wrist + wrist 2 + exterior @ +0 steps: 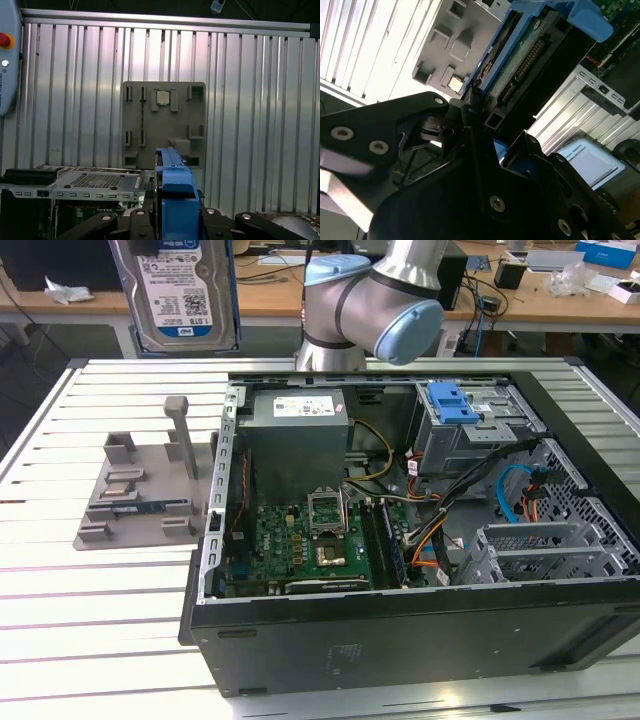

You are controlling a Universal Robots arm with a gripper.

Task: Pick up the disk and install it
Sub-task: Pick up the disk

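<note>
**Item: the disk (185, 290).** We record it held in the air, upright, with its label facing the exterior camera. It hangs above the exterior view's left part of the tabletop (100, 620), over the grey fixture tray (140, 490) and well apart from the open computer case (400, 640).

**Holder: the gripper (175, 220).** It is clenched on the disk's blue frame. In the first wrist view the frame edge stands between the jaws. In the second wrist view the connector end of the disk (530, 60) projects beyond them.

**Hazards, as we judge them:**
- Slip or twist. The hold appears to be on the narrow plastic frame near one end, so the long free end could swing or work loose under a jolt.
- Collision. The case wall and the loose cables (520, 490) crowd the drive cage (480, 430), so a tilted disk could catch on them.
- Jamming. If the frame meets the cage rails askew, it could bind partway in or strain the blue latch (452, 400).
- A drop onto the motherboard (310, 540) would risk damaging both parts.
</note>
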